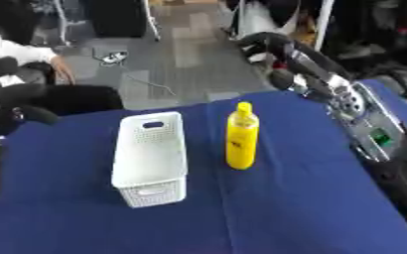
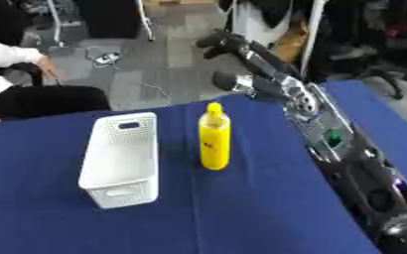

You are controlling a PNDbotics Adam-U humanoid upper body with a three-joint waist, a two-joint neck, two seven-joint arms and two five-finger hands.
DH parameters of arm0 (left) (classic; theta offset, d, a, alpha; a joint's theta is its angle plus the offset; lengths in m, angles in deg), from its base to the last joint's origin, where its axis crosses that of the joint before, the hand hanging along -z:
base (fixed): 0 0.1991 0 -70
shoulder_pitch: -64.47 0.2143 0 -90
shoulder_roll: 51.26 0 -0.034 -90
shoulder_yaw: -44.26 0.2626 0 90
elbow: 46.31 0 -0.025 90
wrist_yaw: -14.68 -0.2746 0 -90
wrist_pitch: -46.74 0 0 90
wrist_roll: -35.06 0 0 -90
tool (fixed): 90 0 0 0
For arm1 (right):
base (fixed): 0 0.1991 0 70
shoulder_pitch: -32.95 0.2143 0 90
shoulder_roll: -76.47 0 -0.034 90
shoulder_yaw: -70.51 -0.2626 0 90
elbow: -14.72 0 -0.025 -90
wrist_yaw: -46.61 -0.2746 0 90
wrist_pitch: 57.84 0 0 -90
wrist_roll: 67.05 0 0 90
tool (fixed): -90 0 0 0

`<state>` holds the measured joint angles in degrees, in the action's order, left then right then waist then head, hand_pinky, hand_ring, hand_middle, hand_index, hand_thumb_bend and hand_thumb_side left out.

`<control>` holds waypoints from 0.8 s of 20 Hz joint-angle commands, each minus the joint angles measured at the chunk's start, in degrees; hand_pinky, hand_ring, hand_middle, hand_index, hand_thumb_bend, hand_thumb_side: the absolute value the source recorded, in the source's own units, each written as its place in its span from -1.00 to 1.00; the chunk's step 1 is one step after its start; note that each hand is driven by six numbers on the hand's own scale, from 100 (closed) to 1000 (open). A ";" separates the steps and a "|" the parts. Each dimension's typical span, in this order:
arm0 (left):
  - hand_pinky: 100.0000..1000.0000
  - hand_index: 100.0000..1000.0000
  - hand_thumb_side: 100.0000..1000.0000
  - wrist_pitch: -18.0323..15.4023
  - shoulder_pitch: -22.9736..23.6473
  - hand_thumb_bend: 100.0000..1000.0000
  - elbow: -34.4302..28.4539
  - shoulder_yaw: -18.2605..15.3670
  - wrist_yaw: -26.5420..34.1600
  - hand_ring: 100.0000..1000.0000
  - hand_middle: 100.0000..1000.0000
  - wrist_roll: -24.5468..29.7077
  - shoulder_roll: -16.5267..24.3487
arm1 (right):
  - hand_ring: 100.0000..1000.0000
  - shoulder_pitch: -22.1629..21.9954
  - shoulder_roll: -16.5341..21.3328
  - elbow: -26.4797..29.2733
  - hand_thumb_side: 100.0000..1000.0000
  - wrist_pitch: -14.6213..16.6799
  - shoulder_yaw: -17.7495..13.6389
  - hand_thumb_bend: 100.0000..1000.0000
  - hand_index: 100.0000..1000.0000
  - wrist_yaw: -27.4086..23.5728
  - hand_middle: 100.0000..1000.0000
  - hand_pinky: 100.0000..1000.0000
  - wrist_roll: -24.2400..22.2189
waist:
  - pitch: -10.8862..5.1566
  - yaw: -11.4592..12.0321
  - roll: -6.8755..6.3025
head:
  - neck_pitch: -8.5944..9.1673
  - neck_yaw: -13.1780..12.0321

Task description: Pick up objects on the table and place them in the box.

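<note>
A yellow bottle stands upright near the middle of the blue table. Just to its left is a white perforated box, which looks empty, with its long side running away from me. My right arm comes in from the lower right along the table's right side. Its right hand is raised over the far right edge, beyond and to the right of the bottle, fingers stretched out and holding nothing. My left hand shows at the left edge, black, fingers relaxed, well apart from the box.
The table's far edge runs just behind the box and bottle, with grey floor beyond it. My right forearm lies over the table's right strip. Bare blue cloth stretches in front of the box and bottle.
</note>
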<state>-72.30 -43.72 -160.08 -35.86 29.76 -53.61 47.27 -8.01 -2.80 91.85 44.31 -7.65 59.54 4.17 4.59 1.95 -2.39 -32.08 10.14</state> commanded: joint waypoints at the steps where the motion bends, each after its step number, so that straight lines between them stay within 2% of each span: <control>1: 0.22 0.70 0.39 -0.08 -0.65 -0.58 -0.82 -0.23 0.18 0.52 0.80 0.35 0.35 | 0.58 2.64 0.31 -4.48 0.93 1.83 -0.66 0.91 0.75 3.28 0.71 0.99 0.30 | -0.60 0.18 0.13 | 0.46 0.01; 7: 0.23 0.70 0.39 -0.05 -1.14 -0.58 -0.82 -0.17 0.42 0.52 0.80 0.60 0.09 | 0.60 3.35 -1.89 -10.75 0.92 3.73 -2.65 0.94 0.76 8.65 0.74 1.00 2.16 | -0.35 0.57 0.06 | 1.52 1.52; 11: 0.22 0.70 0.40 0.01 -1.42 -0.58 -0.82 -0.04 0.60 0.52 0.80 0.96 -0.20 | 0.59 2.35 -3.17 -12.83 0.90 3.64 -4.35 0.99 0.78 9.72 0.76 0.99 2.87 | -0.02 0.76 -0.08 | 2.07 1.51; 16: 0.23 0.70 0.40 0.11 -1.50 -0.59 -0.82 -0.02 0.67 0.53 0.80 1.20 -0.36 | 0.61 2.58 -3.48 -15.52 0.86 3.67 -4.88 1.00 0.77 11.16 0.77 1.00 2.31 | 0.16 0.93 -0.08 | 2.05 1.48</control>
<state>-72.16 -44.35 -160.08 -35.70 30.09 -52.56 46.47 -6.40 -6.88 76.32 47.84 -11.89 70.19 6.59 5.36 2.83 -2.47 -30.56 11.18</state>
